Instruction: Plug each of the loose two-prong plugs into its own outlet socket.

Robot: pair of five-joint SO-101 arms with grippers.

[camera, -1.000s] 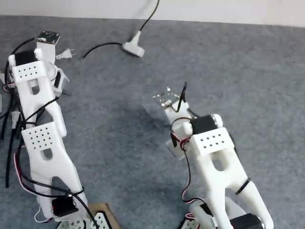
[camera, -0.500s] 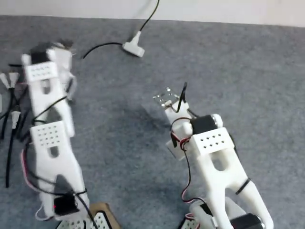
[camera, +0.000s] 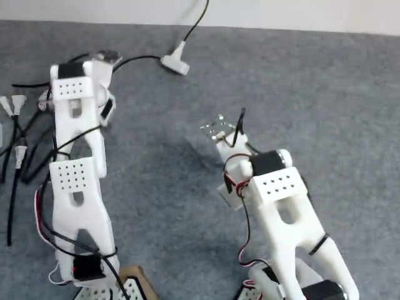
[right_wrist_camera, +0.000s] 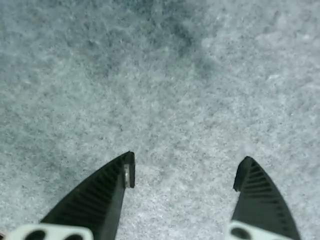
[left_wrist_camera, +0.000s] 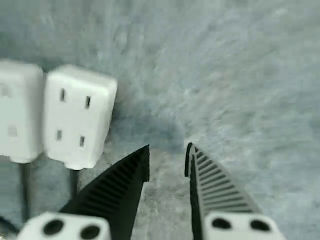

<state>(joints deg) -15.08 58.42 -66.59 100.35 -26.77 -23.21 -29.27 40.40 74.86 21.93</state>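
**Entry: plug-and-socket task, no plug in hand, pickup step pending**

- Table: grey felt-like surface carrying both arms and all the items.
- Left gripper: jaws narrowly parted with nothing between them. It is poised low over the table near the far left corner, just beside the socket blocks.
- Socket blocks: two white units side by side and touching. The nearer one shows two pairs of slots, all unoccupied, and black leads run from the blocks.
- Right gripper: jaws spread wide and empty, over bare felt toward the middle of the table.
- Loose plugs: small white bodies on black cords, lying at the left edge, well apart from either gripper.
- White corded fitting: lies near the far edge. I cannot tell whether it is a plug or a socket.

Step, as judged: no plug is seated or held, so the task stands at fetching a first plug.

Next move, as judged: it calls for the left arm to take one plug by its body with the prongs left clear. The prongs then need to be squared to a slot pair before pressing in.
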